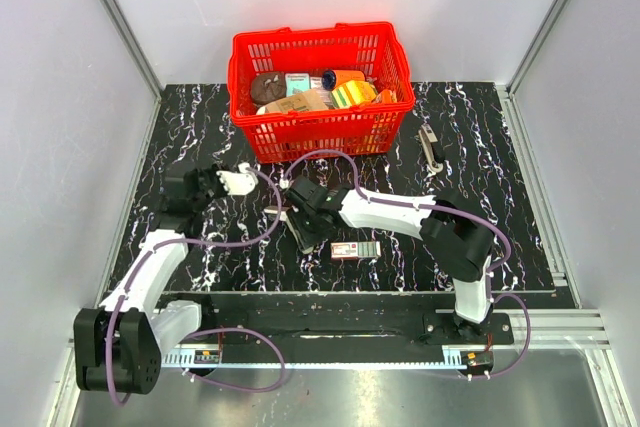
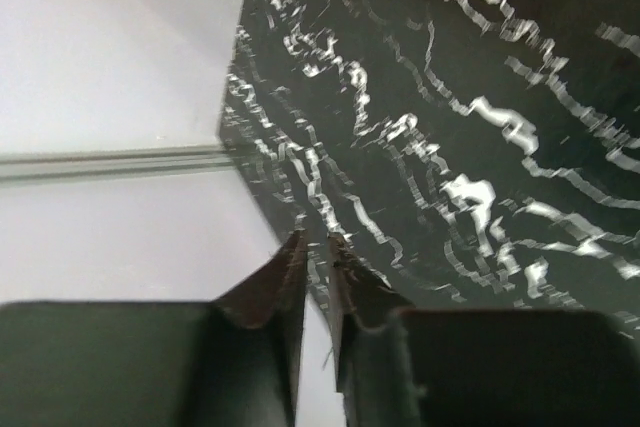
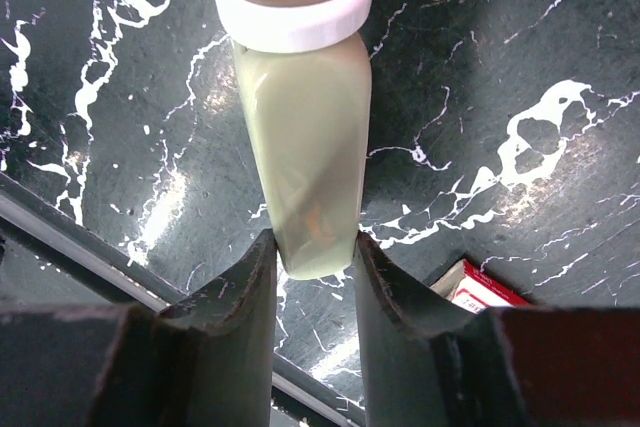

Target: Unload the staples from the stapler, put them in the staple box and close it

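My left gripper (image 2: 315, 237) hovers over the left part of the marbled black table (image 2: 480, 97), its 2 fingers pressed almost together on nothing. My right gripper (image 3: 313, 238) is clamped on the near end of the stapler (image 3: 310, 137), which stretches forward from my fingertips over the table's middle, in front of the red basket (image 1: 320, 132). Just right of that gripper lies 1 red-and-white box (image 1: 355, 250).
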`<control>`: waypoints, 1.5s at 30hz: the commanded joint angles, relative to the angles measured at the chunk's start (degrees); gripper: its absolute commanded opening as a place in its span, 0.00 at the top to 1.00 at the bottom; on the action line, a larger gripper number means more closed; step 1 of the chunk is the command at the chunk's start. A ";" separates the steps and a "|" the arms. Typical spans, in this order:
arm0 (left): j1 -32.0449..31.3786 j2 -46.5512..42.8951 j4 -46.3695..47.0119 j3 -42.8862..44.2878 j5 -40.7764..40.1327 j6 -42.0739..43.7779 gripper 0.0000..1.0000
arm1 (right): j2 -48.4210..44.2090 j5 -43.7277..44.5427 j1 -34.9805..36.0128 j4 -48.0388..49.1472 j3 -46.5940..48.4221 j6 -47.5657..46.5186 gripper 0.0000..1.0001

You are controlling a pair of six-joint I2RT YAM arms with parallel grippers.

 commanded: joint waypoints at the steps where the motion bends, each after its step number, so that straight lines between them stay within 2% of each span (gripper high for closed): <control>1: -0.14 0.69 -12.61 4.26 8.02 -16.38 0.71 | -0.26 1.65 1.48 1.32 4.22 -0.08 1.00; 3: -0.14 1.04 -14.46 4.78 10.65 -17.97 0.64 | -0.09 1.65 1.84 1.58 5.89 -0.08 1.00; 5: -0.14 1.74 -16.30 5.57 12.50 -19.72 0.62 | -0.26 2.88 2.01 2.89 6.59 0.53 1.00; 13: -0.23 3.50 -26.58 8.66 19.10 -22.29 0.61 | -0.53 2.00 2.01 7.56 10.02 3.60 1.00; 22: -0.23 3.86 -28.43 6.19 19.63 -20.26 0.56 | -1.49 2.09 2.01 9.23 10.90 5.19 1.00; 30: -0.23 3.33 -26.24 5.67 19.72 -23.86 0.50 | -4.13 -1.42 2.01 12.92 9.59 7.56 1.00; 32: -0.14 3.76 -26.41 6.10 19.72 -24.04 0.45 | -5.27 -2.48 2.01 13.53 9.06 7.48 1.00; 33: -0.14 3.94 -26.94 6.54 19.98 -23.95 0.39 | -5.88 -3.00 2.01 13.80 8.80 7.13 1.00; 35: -0.14 3.86 -28.08 7.77 20.94 -23.69 0.35 | -6.94 -3.62 2.01 14.33 7.92 6.51 1.00; 36: -0.05 3.77 -28.96 8.47 21.91 -23.17 0.29 | -7.20 -3.89 2.01 14.50 7.31 6.16 1.00; 37: 0.04 3.59 -30.10 9.26 23.22 -22.64 0.27 | -7.73 -4.06 2.01 14.77 6.60 5.72 1.00; 38: 0.21 3.50 -31.24 10.05 24.45 -22.02 0.20 | -8.08 -4.41 2.01 14.94 5.81 5.54 1.00; 41: 0.56 4.03 -34.84 12.69 26.92 -19.57 0.17 | -8.79 -5.47 2.01 15.73 3.88 4.23 1.00; 45: 1.44 5.00 -44.67 18.05 30.87 -12.81 0.14 | -9.31 -5.38 2.01 15.65 2.29 2.38 1.00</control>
